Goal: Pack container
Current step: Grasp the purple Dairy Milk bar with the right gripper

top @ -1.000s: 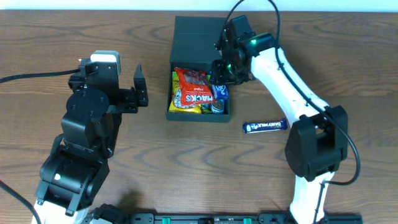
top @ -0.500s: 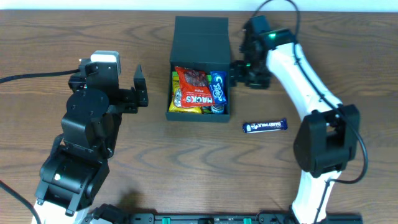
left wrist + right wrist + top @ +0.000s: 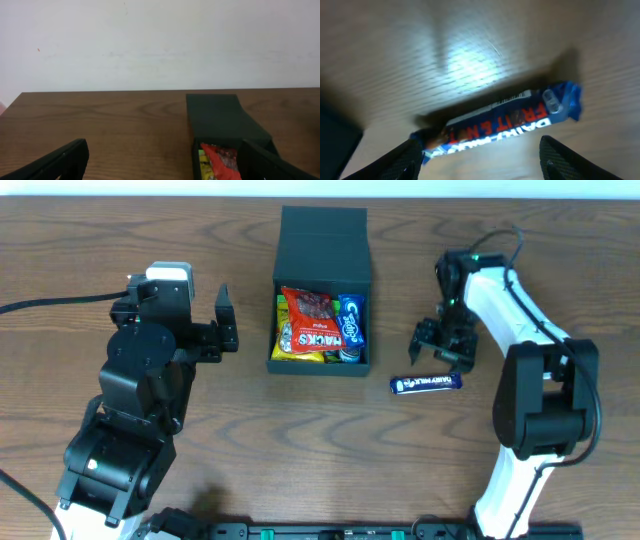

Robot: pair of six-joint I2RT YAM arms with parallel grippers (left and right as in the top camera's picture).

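— Looking from overhead, we find the container (image 3: 323,245) at the far middle of the table (image 3: 300,450). Its lid flap is laid back, with a red Hacks packet (image 3: 312,325) and a blue packet (image 3: 351,322) inside.
— And the arms?
— The left gripper (image 3: 226,320) hangs left of the container, jaws spread wide and empty. The right gripper (image 3: 442,352) hovers just beside a Dairy Milk bar (image 3: 426,384) that lies right of the container; its jaws are parted, holding nothing.
— From the left wrist we see both fingers (image 3: 55,162) wide apart and the container ahead.
— From the right wrist, though blurred, we see the bar flat on the wood between parted fingertips (image 3: 567,155).
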